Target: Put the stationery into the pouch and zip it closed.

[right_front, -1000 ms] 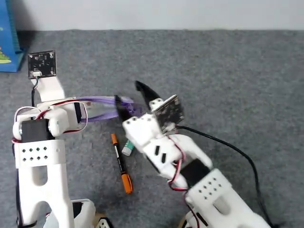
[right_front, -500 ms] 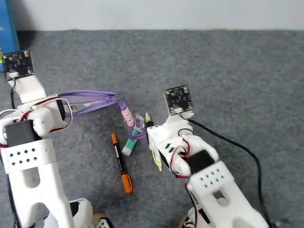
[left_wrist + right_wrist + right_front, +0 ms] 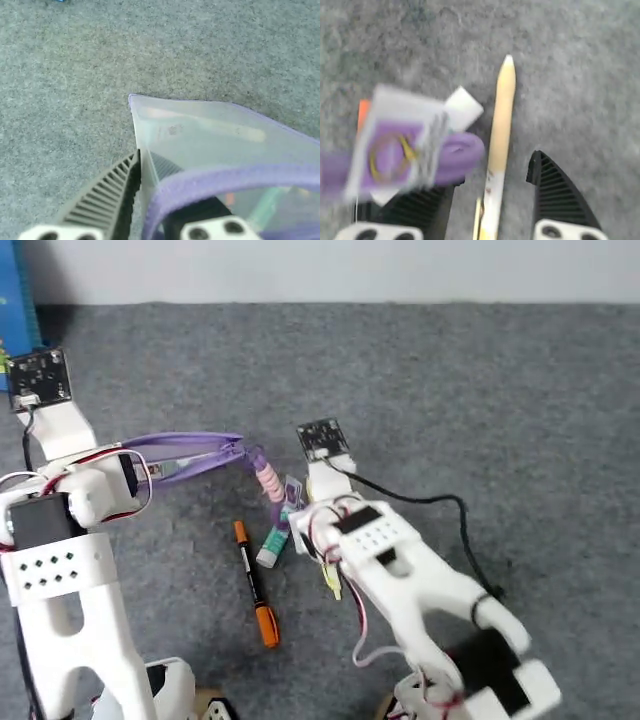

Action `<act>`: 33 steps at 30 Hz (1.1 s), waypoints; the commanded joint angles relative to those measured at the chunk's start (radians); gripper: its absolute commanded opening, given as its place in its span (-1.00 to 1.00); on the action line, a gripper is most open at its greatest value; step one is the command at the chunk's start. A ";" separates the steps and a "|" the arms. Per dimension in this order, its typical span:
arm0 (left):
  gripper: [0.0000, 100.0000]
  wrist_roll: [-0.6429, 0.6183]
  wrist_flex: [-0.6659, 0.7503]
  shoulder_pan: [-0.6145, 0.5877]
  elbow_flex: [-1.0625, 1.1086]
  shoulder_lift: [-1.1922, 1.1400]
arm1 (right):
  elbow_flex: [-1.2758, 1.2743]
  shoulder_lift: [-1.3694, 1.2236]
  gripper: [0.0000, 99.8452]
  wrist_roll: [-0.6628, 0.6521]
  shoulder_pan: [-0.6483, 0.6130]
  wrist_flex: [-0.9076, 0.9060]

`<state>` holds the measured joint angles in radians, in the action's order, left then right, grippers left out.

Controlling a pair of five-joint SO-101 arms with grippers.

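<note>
Grey carpeted worktop: a translucent, purple-trimmed pouch at nine o'clock, its corner pinched by the left end effector. Right end effector is spread astride a pale yellow pen.

On the grey carpeted tabletop, the orange-capped black marker lies left of the green-white tube. The cream pointed pen lies right of both, and the clear purple-edged pouch is behind them.
</note>
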<state>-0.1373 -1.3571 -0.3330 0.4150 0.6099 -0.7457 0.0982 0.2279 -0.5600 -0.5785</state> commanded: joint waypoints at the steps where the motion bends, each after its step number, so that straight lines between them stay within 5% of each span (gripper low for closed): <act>1: -0.97 -0.011 -0.005 -0.005 -0.067 0.005 | 0.138 -0.062 -0.58 0.006 0.024 -0.010; 11: -0.97 -0.009 0.002 -0.003 -0.047 0.003 | 0.190 -0.222 -0.58 -0.002 0.022 -0.008; 17: -0.97 -0.009 0.002 -0.002 -0.047 0.003 | 0.213 -0.246 -1.00 -0.049 0.070 -0.005; 20: -0.97 -0.009 0.002 -0.002 -0.047 0.003 | 0.212 -0.222 -0.94 -0.071 0.108 -0.019; 33: -0.97 -0.009 0.000 -0.002 -0.047 0.003 | 0.210 0.137 -0.98 -0.091 0.133 -0.369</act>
<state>-0.1373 -1.3571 -0.3330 0.4150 0.6099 -0.5738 0.1181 0.1465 -0.4496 -0.8777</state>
